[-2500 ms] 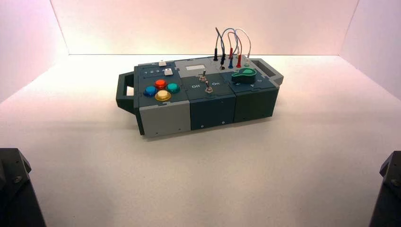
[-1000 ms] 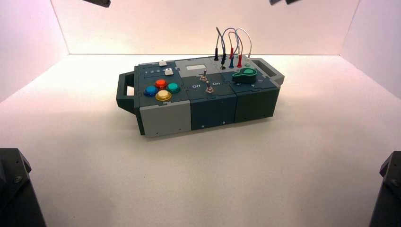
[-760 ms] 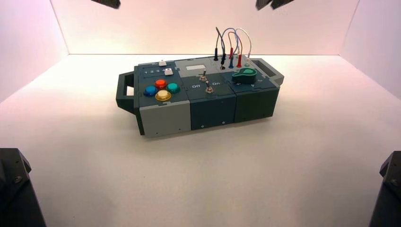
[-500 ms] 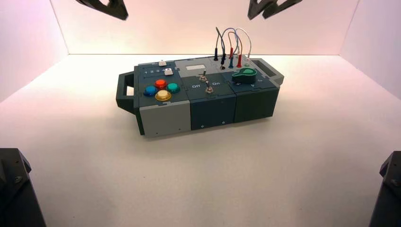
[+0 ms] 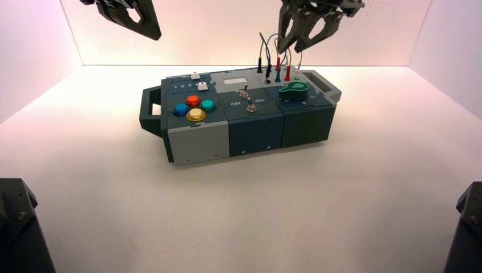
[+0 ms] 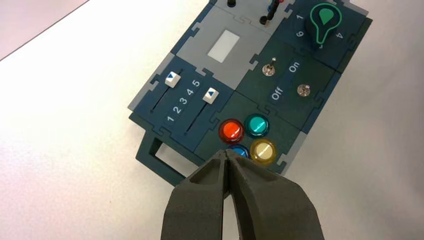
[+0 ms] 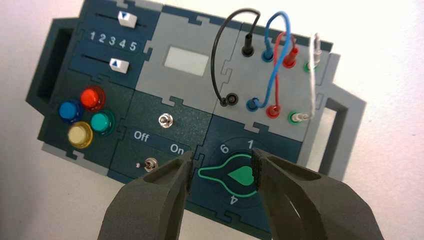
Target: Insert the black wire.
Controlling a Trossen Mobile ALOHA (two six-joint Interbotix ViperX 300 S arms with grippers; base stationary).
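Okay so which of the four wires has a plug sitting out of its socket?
The black wire: its nearer plug lies beside its socket.

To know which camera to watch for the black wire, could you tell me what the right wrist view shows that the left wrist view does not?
Only right wrist: the white wire and the black wire's near plug beside its open socket.
Only left wrist: the left gripper.
Both: the green-outlined knob, red button and two white sliders, the upper and lower.
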